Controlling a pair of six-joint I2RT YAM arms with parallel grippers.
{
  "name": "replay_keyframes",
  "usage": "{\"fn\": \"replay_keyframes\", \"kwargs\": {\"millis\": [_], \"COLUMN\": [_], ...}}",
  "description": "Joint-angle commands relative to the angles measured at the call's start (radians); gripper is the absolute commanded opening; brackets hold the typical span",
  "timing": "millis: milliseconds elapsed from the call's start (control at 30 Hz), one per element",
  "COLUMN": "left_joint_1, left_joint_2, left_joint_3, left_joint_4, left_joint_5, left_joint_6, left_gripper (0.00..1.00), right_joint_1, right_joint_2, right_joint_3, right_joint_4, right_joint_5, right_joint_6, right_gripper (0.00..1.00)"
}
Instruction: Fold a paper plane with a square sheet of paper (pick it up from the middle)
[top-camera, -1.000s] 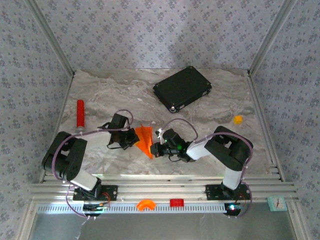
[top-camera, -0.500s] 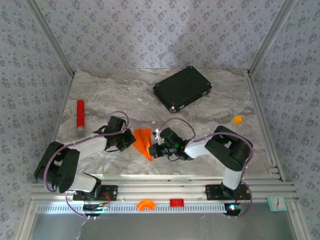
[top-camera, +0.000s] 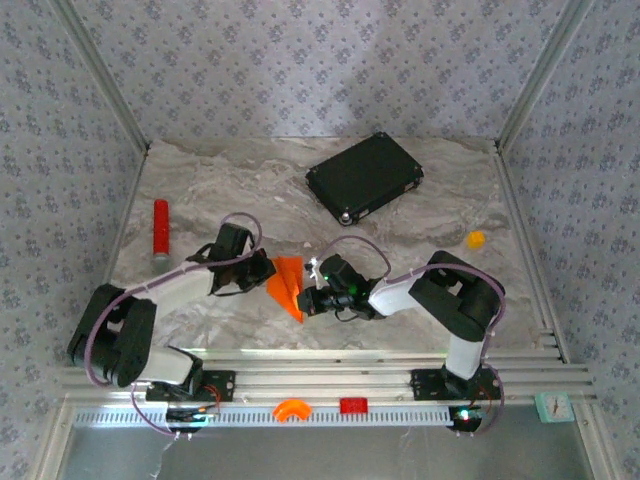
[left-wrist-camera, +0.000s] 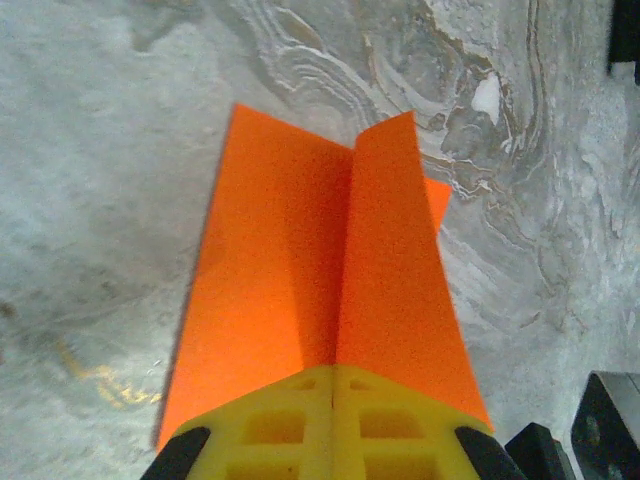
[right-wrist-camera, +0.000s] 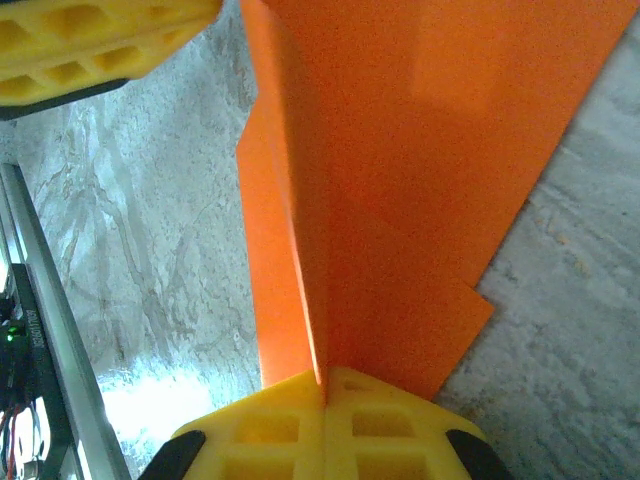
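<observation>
The orange sheet of paper (top-camera: 287, 283) is folded lengthwise into a pointed paper plane shape and sits low over the marble table, front centre. My left gripper (top-camera: 263, 271) is shut on its left side. In the left wrist view the yellow fingers (left-wrist-camera: 290, 425) pinch the centre crease, and the paper (left-wrist-camera: 300, 270) spreads into two flaps. My right gripper (top-camera: 309, 298) is shut on the paper's right side. In the right wrist view its fingertips (right-wrist-camera: 390, 430) clamp an upright fold of the paper (right-wrist-camera: 400, 180). The left gripper's yellow finger (right-wrist-camera: 90, 40) shows at top left.
A black flat case (top-camera: 364, 178) lies at the back right. A red cylinder (top-camera: 160, 227) is at the left and a small orange-yellow lump (top-camera: 476, 239) at the right. Metal rails (top-camera: 320, 365) run along the near edge, and patterned walls close in the sides.
The left arm's elbow has dropped and swung out to the left, while its gripper stays on the paper. The paper and right gripper shifted slightly left.
</observation>
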Motion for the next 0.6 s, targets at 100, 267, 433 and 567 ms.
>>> {"fn": "replay_keyframes", "kwargs": {"millis": [100,267,433,567], "left_joint_1": [-0.005,-0.005,-0.008,-0.010], "left_joint_2": [0.124,0.135,0.075,0.022], "left_joint_3": [0.046,0.002,-0.071,-0.094], "left_joint_4": [-0.009,-0.029,-0.003,-0.005], "left_joint_5": [0.073,0.014,-0.061,-0.112], "left_joint_6": [0.040,-0.010,-0.092,-0.122], "left_gripper": [0.00,0.00,0.00,0.00], "right_joint_1": [-0.002,0.004,0.012,0.017], "right_joint_2": [0.022,0.005,-0.018,-0.022], "right_joint_3": [0.003,0.006,0.013,0.029], "right_joint_4": [-0.035,-0.053,-0.085,-0.108], "right_joint_5": [-0.009,0.008,0.040,0.036], "right_joint_6": [0.017,0.017,0.012,0.010], "right_gripper": [0.00,0.00,0.00,0.00]}}
